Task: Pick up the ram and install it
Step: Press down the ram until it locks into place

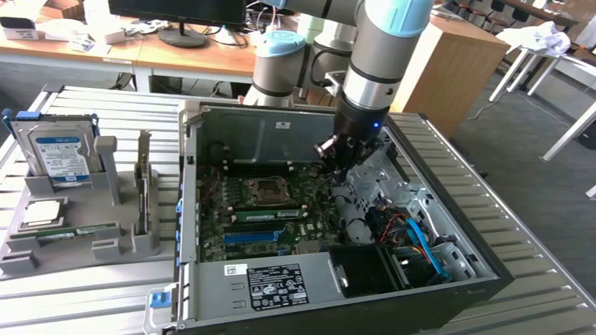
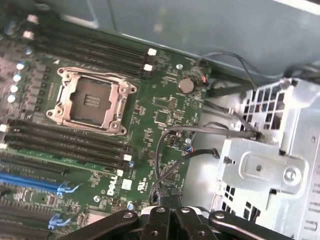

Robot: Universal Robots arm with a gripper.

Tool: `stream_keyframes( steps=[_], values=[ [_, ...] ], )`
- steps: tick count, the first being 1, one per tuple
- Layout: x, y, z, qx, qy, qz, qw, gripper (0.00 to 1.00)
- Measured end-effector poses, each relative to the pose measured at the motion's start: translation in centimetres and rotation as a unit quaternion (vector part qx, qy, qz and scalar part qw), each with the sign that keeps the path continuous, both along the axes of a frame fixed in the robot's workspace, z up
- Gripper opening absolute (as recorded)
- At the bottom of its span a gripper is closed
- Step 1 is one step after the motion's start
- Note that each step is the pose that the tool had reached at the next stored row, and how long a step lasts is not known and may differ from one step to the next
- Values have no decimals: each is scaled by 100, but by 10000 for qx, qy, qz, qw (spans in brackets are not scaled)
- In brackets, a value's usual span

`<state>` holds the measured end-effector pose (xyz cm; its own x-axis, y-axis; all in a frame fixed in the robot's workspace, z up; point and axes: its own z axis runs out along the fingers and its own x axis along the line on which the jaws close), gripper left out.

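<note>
Exterior view: your gripper (image 1: 340, 155) hangs inside the computer case (image 1: 465, 272) with jaws closed on nothing, while the ram (image 1: 65, 232) apparently lies in the gray holder (image 1: 112, 246), kept reachable outside.

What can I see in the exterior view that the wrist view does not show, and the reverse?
Exterior view alone: the grey holder beside the computer case, carrying the hard drive, the processor chip and the ram; also the arm's gripper over the case.

Wrist view alone: a round coin battery on the board.

Both: the green motherboard and its empty processor socket.
</note>
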<state>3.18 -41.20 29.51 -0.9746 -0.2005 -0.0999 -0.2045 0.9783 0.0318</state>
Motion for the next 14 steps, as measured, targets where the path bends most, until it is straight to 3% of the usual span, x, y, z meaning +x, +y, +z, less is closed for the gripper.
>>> stream_keyframes(
  steps=[6, 14],
  values=[
    [0, 0, -2, -10, 0, -482, 9988, 10],
    [0, 0, -5, -25, 0, -1114, 9938, 10]
  ],
)
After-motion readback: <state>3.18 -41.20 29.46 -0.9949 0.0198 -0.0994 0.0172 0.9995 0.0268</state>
